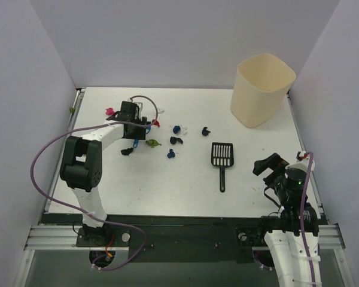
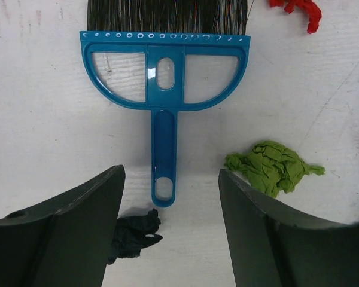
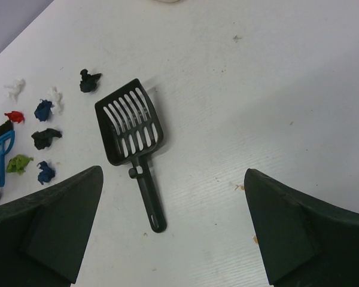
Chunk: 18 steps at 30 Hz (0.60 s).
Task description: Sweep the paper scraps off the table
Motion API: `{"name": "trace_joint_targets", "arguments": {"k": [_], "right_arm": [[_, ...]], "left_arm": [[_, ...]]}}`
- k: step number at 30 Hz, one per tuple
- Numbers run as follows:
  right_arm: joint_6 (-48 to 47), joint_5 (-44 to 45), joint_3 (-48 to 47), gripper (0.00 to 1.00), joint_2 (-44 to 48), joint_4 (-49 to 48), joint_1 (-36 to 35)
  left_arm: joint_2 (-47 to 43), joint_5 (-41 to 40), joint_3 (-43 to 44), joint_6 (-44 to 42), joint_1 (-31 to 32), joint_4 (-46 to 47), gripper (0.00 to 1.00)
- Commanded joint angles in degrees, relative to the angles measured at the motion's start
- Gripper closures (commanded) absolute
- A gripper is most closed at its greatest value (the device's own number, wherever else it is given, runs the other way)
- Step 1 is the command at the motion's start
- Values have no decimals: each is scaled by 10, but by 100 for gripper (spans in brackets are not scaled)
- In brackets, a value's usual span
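Counter (image 1: 167, 191) comes first: white, railed, walled in lilac, with a cream bin (image 1: 261, 89) at its far right corner. Next, the black slotted scoop (image 1: 222, 156) lies flat right of centre, and the right claw (image 3: 173, 173) hangs near it with fingers spread wide, holding nothing. The left claw (image 2: 170, 179), also spread and empty, hovers over the blue brush (image 2: 164, 125), its fingers either side of the handle's lower end. The paper scraps (image 1: 171, 153) lie scattered over the far left-centre of the counter, around the brush. A green one (image 2: 272, 167) sits just right of the handle, a black one (image 2: 134, 233) just beside its tip, and a red one (image 2: 299, 9) by the bristles.

We judge the step in hand to be picking up the brush. To do it well we would come straight down, keep the handle centred, and close on the narrow shaft above the hanging hole, so the black one is not pinched in too.

We cannot tell how high the left claw's fingers sit above the counter. The bristle tips are cut off in the left wrist view, and from above the claw covers most of the brush.
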<state>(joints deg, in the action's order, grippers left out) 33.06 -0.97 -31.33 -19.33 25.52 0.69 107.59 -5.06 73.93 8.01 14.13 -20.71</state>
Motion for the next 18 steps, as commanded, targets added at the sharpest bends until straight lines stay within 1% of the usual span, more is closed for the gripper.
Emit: {"name": "trace_joint_targets", "arguments": {"k": [1, 4, 5, 7, 8, 10, 11, 12, 14, 15, 16, 18], "right_arm": [[-4, -10, 4, 1, -5, -19, -3], [-5, -10, 4, 1, -5, -19, -3], [-5, -10, 5, 1, -5, -20, -3], [-5, -10, 4, 2, -6, -19, -3], [-5, -10, 4, 2, -5, -20, -3], [-5, -11, 5, 2, -6, -20, -3], [-5, -12, 6, 2, -6, -20, -3], [-5, -11, 6, 2, -7, -20, -3], [-5, -13, 5, 2, -7, -20, -4], [-5, -13, 6, 2, -7, -21, -3], [-5, -12, 5, 2, -8, -20, -3], [-5, -13, 5, 2, -9, -20, -3]], "left_arm": [[32, 12, 39, -11, -7, 17, 26], [53, 22, 46, -7, -10, 16, 30], [61, 22, 53, -7, -10, 9, 38], [74, 12, 62, -6, -12, -3, 43], [79, 7, 66, -5, -12, -13, 43], [92, -5, 75, 2, -16, -25, 49], [98, -1, 80, 3, -18, -28, 55], [100, 1, 82, 5, -20, -31, 58], [99, 8, 84, 3, -18, -34, 72], [97, 14, 84, 2, -19, -34, 81], [93, 15, 84, 2, -18, -35, 83], [76, 14, 82, 3, -16, -35, 83]]}}
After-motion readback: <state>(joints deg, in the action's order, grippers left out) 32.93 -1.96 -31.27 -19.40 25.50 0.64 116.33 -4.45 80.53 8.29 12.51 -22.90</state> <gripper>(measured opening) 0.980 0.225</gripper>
